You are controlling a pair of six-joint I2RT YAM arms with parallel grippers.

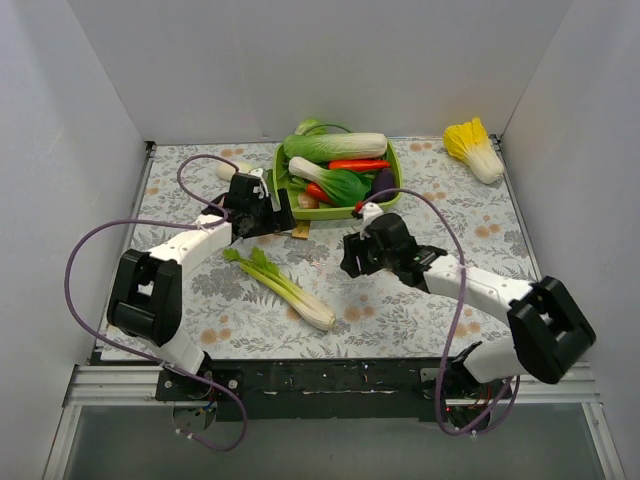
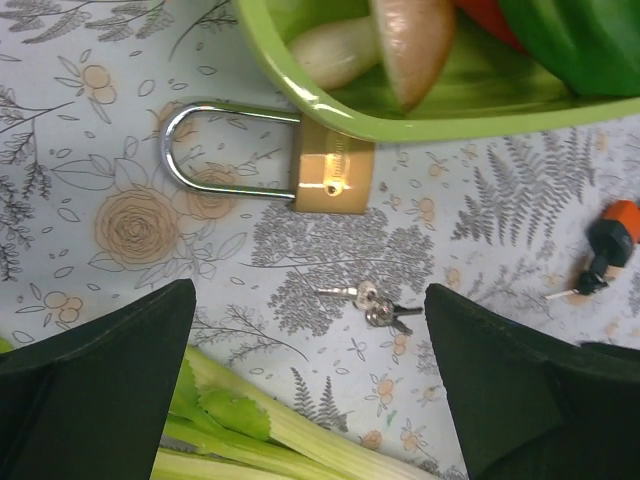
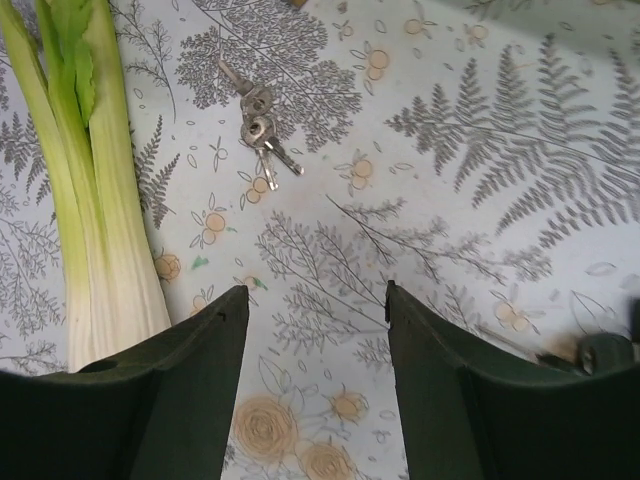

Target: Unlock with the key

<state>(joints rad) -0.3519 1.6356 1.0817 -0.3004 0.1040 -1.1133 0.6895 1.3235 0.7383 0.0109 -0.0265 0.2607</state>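
Keys are what both wrist cameras look down at: a small key bunch (image 3: 258, 125) lies flat on the flowered tabletop (image 3: 480, 180), touched by nothing. It sits in the open between the brass padlock (image 2: 330, 180) and the celery stalk (image 3: 95, 210). It is near the padlock but apart from it, so either arm could come straight down without shifting anything first.

The left end effector (image 2: 308, 300) hangs over the bunch with its fingers spread as wide as they go and nothing between them. The keys show in the gap. The right end effector (image 3: 316, 290) is partly open and also empty, but it stands back, with the bunch beyond its fingertips. It looks placed to come in from the opposite side, perhaps to leave the left arm room.

The padlock lies on its side with the shackle seated in the body. Its body is tight against the outer wall of the green basket (image 2: 500, 125) of vegetables. The basket may brace it against sliding, but it also crowds a grip on that side. A small orange and black screwdriver lies at the edge of the left wrist view.

By my reading the pick-up has not begun. Such thin, flat metal will likely need fingertips pressed close to the tabletop.
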